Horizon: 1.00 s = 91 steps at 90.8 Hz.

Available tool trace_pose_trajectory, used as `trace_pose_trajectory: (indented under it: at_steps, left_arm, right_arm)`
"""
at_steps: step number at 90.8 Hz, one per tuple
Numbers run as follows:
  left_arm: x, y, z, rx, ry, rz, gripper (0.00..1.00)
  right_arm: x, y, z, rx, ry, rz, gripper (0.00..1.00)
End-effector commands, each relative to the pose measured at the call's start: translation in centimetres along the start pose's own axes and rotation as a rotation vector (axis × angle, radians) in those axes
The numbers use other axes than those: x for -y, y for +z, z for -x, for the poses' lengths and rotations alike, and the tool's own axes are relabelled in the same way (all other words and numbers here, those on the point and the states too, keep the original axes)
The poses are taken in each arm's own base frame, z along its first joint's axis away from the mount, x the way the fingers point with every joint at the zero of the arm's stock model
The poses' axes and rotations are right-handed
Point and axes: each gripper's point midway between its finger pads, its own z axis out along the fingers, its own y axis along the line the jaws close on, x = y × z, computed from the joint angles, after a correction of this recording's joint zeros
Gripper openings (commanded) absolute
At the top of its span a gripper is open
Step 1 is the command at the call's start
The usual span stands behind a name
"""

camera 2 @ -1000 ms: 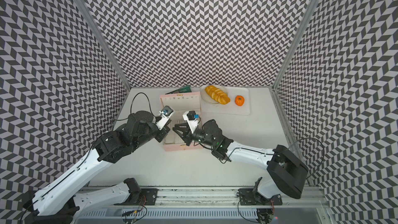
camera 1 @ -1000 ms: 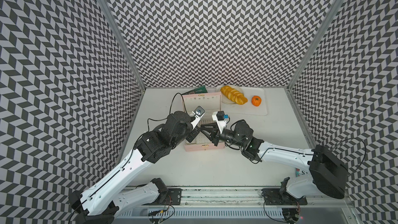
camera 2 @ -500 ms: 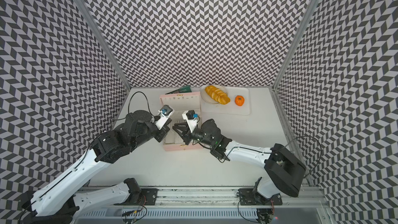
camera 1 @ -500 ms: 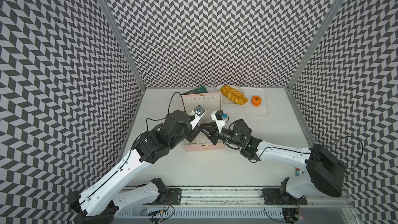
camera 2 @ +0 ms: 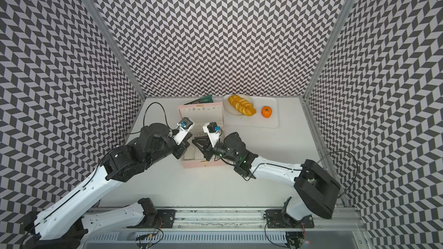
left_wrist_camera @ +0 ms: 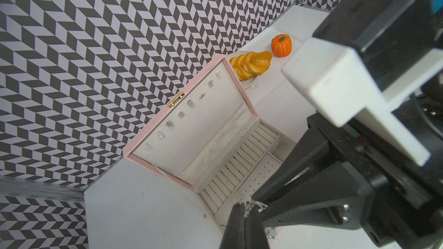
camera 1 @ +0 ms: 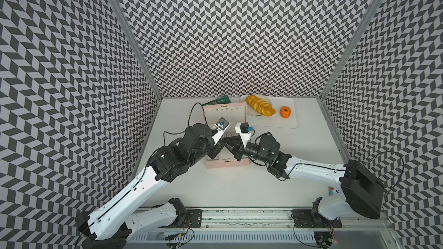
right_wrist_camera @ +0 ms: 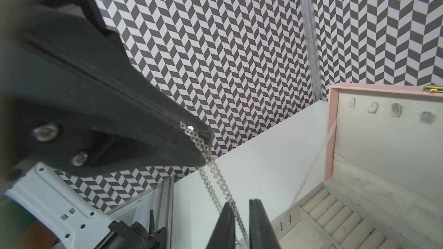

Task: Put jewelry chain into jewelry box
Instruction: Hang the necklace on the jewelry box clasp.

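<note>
A pale pink jewelry box (camera 1: 227,164) sits open at the middle of a white table (camera 1: 239,188), its lid standing upright on the far side. The cream lid lining carries a row of small hooks (left_wrist_camera: 190,103), and a gold clasp (left_wrist_camera: 176,99) sits on the lid's top edge. The base holds a band of ring rolls (left_wrist_camera: 239,164) and, nearer, a perforated panel (left_wrist_camera: 261,176).

Both arms meet over the left part of the base. The left gripper (right_wrist_camera: 203,144) has its fingers pressed together on the jewelry chain (right_wrist_camera: 211,180), a thin silver strand that hangs in two lines from its tip. The strand drops into the slim gap between the fingers of the right gripper (right_wrist_camera: 242,221), which stand narrowly apart with table showing between them. The chain is up in the air, not lying in any compartment. It is too fine to make out in the top views.

At the far right, a white tray (camera 1: 287,120) holds a plate (camera 2: 230,110) with a braided bread loaf (camera 1: 260,108) on it and a small orange pumpkin (camera 1: 285,112) beside the plate. A dark green flat item (camera 1: 219,100) lies just behind the lid.
</note>
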Motion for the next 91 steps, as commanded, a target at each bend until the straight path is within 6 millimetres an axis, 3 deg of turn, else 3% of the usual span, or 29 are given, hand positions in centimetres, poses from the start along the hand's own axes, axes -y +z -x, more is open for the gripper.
trace_pose_trajectory:
  at_steps: [1,19,31,58,91]
  left_arm:
    - [0.1,-0.8,0.7,0.023,-0.018,-0.016,0.0]
    - [0.2,-0.7,0.5,0.019,-0.015,-0.017,0.0]
    - [0.2,-0.6,0.2,0.012,-0.015,-0.008,0.0]
    - [-0.1,0.4,-1.1,0.003,-0.026,0.033,0.0]
    - [0.8,3.5,-2.0,0.013,-0.08,0.01,0.0]
  right_arm:
    - [-1.4,0.4,2.7,0.086,-0.024,0.045,0.14]
    - [-1.7,0.4,2.7,0.089,-0.026,0.056,0.14]
    - [-1.6,0.3,2.5,0.084,-0.025,0.052,0.0]
    - [-1.1,0.2,2.2,0.046,-0.012,0.011,0.0]
    - [1.2,0.6,0.5,-0.066,0.016,-0.108,0.0]
